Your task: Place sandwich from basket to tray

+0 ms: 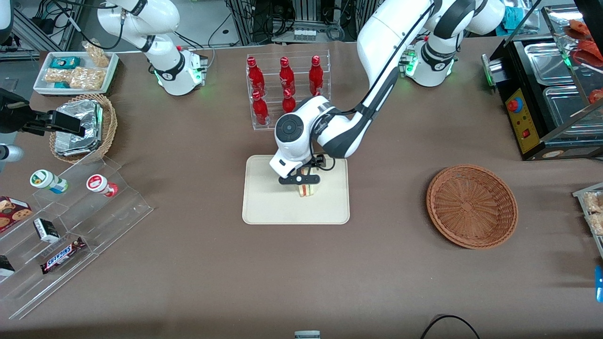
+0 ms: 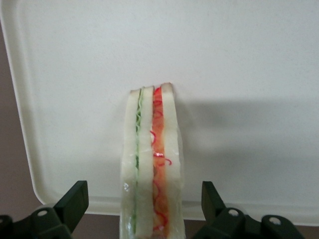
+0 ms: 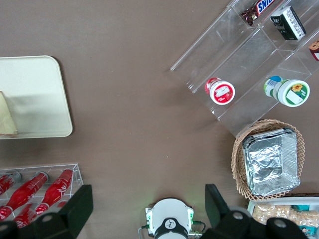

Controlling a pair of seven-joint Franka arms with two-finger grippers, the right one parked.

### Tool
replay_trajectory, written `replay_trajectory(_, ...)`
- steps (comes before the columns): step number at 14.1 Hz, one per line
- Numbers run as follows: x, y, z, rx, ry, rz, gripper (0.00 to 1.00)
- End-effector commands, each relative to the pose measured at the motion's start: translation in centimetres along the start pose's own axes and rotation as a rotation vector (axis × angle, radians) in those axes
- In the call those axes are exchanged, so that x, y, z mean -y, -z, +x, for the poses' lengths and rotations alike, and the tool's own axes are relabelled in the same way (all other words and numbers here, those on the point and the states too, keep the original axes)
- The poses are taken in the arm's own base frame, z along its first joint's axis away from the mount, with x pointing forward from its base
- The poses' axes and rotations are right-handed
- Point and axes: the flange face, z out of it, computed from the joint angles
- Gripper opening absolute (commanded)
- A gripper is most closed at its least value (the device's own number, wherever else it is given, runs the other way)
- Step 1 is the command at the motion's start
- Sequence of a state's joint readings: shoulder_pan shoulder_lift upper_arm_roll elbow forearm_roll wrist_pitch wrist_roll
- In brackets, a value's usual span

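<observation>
The sandwich (image 1: 307, 191) stands on edge on the cream tray (image 1: 278, 207), near its middle, showing white bread with green and red filling (image 2: 152, 169). My left gripper (image 1: 305, 184) hangs right over it, open. Its black fingers (image 2: 75, 199) flank the sandwich with a clear gap on each side, touching nothing. In the left wrist view the gripper (image 2: 143, 188) straddles the wedge above the tray floor (image 2: 239, 74). The reddish-brown basket (image 1: 471, 205) lies empty toward the working arm's end of the table. The right wrist view catches the tray (image 3: 35, 94) and a corner of the sandwich (image 3: 6, 122).
A clear rack of red bottles (image 1: 286, 89) stands just farther from the front camera than the tray. Toward the parked arm's end are a stepped acrylic shelf with snacks (image 1: 70, 221), a tan basket of foil packets (image 1: 85, 127) and a white snack tray (image 1: 75, 70). A black appliance (image 1: 546, 94) sits at the working arm's end.
</observation>
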State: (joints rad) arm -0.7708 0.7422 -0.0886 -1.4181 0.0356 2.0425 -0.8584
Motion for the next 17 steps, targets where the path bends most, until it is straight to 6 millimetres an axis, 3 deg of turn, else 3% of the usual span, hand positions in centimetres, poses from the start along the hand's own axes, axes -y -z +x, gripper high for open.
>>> replay_trajectory(1, 1.6, 3.0, 1.4, -0.036, 0.023, 0.02, 1.0)
replay_trajectory(3, 5.0, 6.8, 3.0, -0.032, 0.057, 0.045, 1.0)
replay_trajectory(5, 10.3, 11.3, 4.9, 0.006, 0.06, 0.042, 1.0)
replay_trajectory(8, 17.9, 16.2, 5.6, 0.079, 0.031, -0.009, 1.0)
replay_trajectory(13, 34.1, 22.2, 7.2, 0.206, -0.033, -0.026, 1.0)
replay_trajectory(15, 41.4, 24.0, 7.3, 0.253, -0.048, -0.052, 1.0)
replay_trajectory(17, 47.6, 25.4, 6.5, 0.286, -0.094, -0.089, 1.0)
